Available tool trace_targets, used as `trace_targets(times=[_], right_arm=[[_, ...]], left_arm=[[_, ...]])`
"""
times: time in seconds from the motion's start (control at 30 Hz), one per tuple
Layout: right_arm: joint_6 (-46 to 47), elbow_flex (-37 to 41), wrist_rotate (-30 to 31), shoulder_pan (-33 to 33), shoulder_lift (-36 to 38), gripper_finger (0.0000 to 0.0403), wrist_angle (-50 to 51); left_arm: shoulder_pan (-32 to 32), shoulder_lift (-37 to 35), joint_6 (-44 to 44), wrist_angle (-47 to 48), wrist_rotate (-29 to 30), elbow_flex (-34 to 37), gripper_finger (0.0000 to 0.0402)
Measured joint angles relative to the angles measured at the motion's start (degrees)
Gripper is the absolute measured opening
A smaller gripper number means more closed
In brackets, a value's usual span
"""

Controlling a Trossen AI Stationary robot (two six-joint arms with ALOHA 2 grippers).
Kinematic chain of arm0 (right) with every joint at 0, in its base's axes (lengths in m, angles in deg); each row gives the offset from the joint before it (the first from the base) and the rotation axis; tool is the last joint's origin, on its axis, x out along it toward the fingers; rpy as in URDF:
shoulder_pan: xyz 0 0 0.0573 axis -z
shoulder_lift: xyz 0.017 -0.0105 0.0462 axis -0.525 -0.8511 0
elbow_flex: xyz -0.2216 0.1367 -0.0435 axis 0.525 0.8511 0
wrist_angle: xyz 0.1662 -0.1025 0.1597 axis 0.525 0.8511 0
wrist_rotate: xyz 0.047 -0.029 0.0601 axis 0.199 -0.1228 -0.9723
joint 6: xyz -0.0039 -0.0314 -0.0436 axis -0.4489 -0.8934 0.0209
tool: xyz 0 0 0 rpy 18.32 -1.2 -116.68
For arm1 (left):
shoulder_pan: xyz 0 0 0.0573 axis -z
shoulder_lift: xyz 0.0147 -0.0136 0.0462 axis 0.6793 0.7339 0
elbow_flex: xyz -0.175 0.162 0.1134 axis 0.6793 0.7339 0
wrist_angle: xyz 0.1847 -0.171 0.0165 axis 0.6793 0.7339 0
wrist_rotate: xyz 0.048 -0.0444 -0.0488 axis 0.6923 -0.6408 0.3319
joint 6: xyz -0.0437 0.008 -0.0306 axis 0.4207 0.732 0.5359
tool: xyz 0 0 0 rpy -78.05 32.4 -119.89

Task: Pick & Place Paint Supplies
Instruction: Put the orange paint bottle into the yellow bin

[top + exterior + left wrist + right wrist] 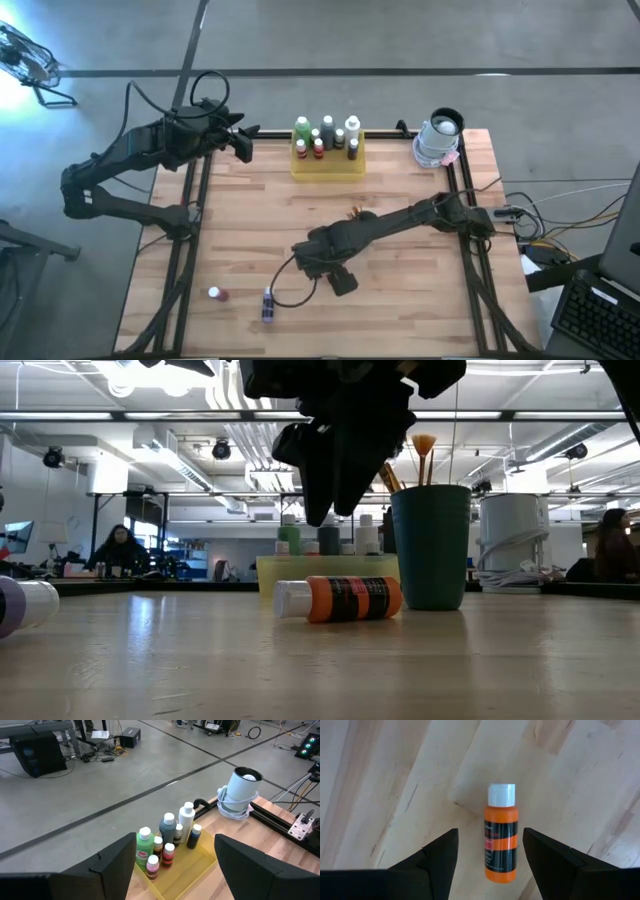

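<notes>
An orange paint bottle with a white cap lies on its side on the wooden table, also seen in the low view. My right gripper hangs open above it, pointing down, one finger on either side and clear of it. In the high view the right gripper hides the bottle. The yellow tray at the far edge holds several upright bottles. A red bottle and a purple bottle lie near the near edge. My left gripper waits open at the far left.
The dark green cup with brushes stands just behind the orange bottle; only the brush tips show past the right arm from above. A white cylindrical device with a coiled cord sits at the far right corner. People sit in the room beyond.
</notes>
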Motion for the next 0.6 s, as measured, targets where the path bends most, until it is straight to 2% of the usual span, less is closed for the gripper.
trace_targets(times=[0.4,0.6], right_arm=[[0.8,4.7,2.0,0.1,-1.1,0.0234,-2.9],[0.4,4.2,2.0,0.5,-3.4,0.0244,-4.1]], left_arm=[[0.0,0.0,0.0,0.0,0.0,0.0,0.0273],[0.0,0.1,0.0,0.0,0.0,0.0,0.0273]])
